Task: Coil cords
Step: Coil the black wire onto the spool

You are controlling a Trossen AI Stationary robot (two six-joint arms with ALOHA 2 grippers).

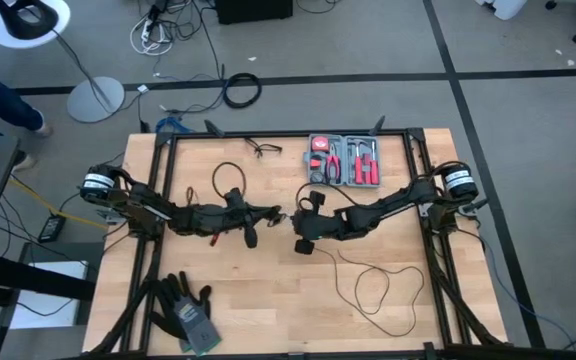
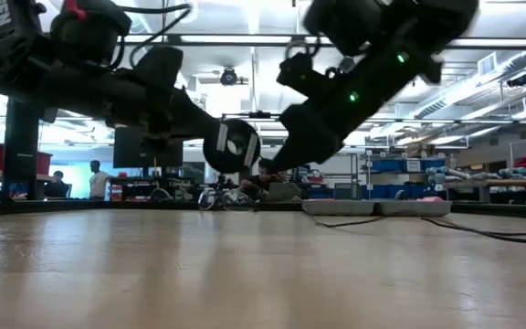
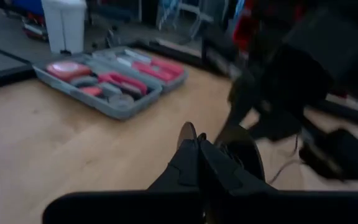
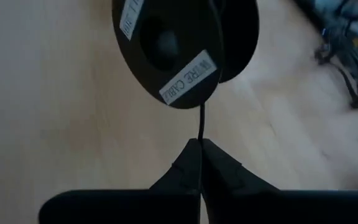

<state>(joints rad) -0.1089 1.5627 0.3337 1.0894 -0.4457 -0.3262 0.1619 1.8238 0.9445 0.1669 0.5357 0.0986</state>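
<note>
The cord is a very thin black cable; its slack length lies in loops (image 1: 378, 290) on the table's right front. It ends at a round black puck (image 2: 231, 144) with white labels (image 4: 188, 78), held in the air above the table's middle. My left gripper (image 3: 197, 144) reaches in level from the left and is shut at the puck. My right gripper (image 4: 201, 144) comes slanting down from the right and is shut on the cable just beside the puck. My left gripper is shut at the puck's rim (image 3: 244, 149), coming level from the table's left; its own fingers hide the exact spot. The puck stands on edge, lifted clear of the table. My right gripper pinches the thin cable (image 4: 201, 127) between its fingertips, right where it leaves the puck. It comes slanting down from the table's right. The short stretch up to the puck runs straight.
An open grey tool case (image 1: 343, 160) with red-handled tools lies at the far edge. Dark gloves (image 1: 183, 310) lie at the near left. A small glasses-like wire item (image 1: 263, 150) sits at the far middle. A thicker cable ring (image 1: 240, 90) is on the floor beyond.
</note>
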